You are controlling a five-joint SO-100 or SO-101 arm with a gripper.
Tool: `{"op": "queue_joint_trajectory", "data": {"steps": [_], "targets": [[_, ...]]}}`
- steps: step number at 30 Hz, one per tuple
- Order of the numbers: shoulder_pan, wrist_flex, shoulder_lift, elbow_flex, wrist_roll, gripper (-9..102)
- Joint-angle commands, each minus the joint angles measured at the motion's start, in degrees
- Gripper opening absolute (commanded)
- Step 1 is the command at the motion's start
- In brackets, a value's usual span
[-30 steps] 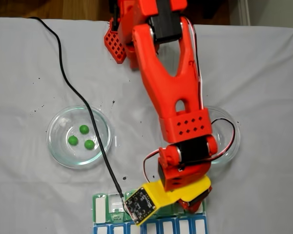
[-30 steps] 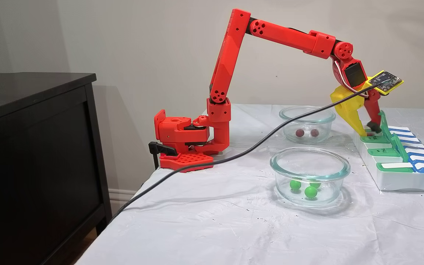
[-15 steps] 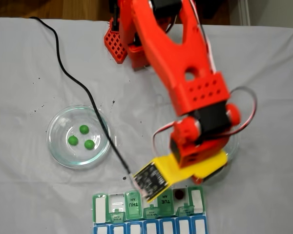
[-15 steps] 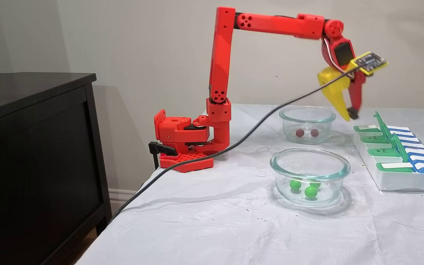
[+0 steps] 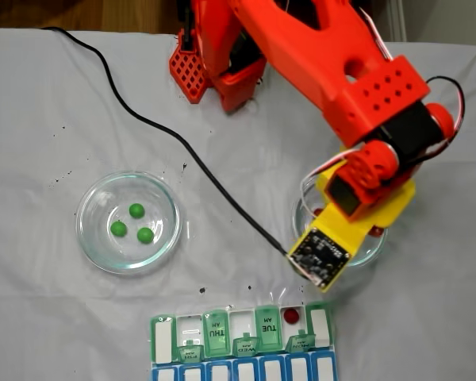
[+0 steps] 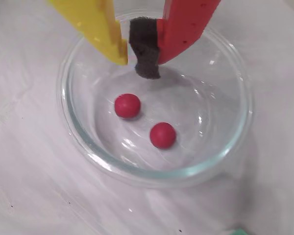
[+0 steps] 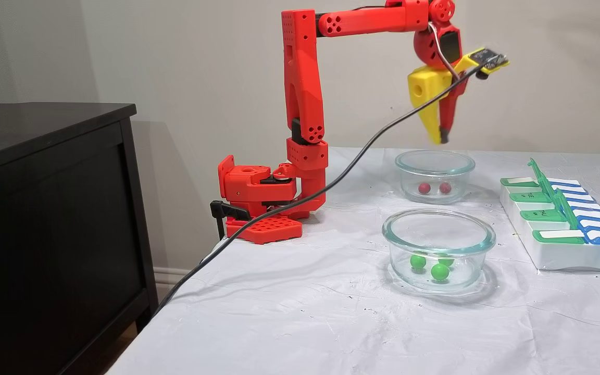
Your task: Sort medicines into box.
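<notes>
Two dark red pills [image 6: 127, 105] lie in a clear glass bowl [image 7: 434, 161] and one sits in the green-lidded pill organizer [image 5: 242, 343] at the table's near edge, as the empty gripper [image 6: 136, 61], fingers nearly together, hangs above that bowl from a raised, bent arm [image 7: 300, 94].

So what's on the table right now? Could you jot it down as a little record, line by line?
arm: red, reaching over the far glass bowl
gripper: nearly closed, empty, hanging above that bowl
red pills in far bowl: two
near glass bowl: three green pills
pill box: at the table edge, several green lids open
pill box contents: one red pill in an open compartment
cable: black, trailing across the white cloth
</notes>
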Motion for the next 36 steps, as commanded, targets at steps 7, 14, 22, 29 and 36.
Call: {"op": "queue_joint_trajectory", "data": {"steps": [7,14,22,29,36], "targets": [[-0.6,-0.6,-2.6,0.6,-7.4,17],[-0.1,0.4,-5.6,0.8,-10.5,19],[-0.5,-2.6,-6.1,3.0,-10.9,18],[-0.5,-4.5,-7.5,3.6,-11.5,18],[-0.4,-7.0,-8.6,5.8,-11.6,18]]}}
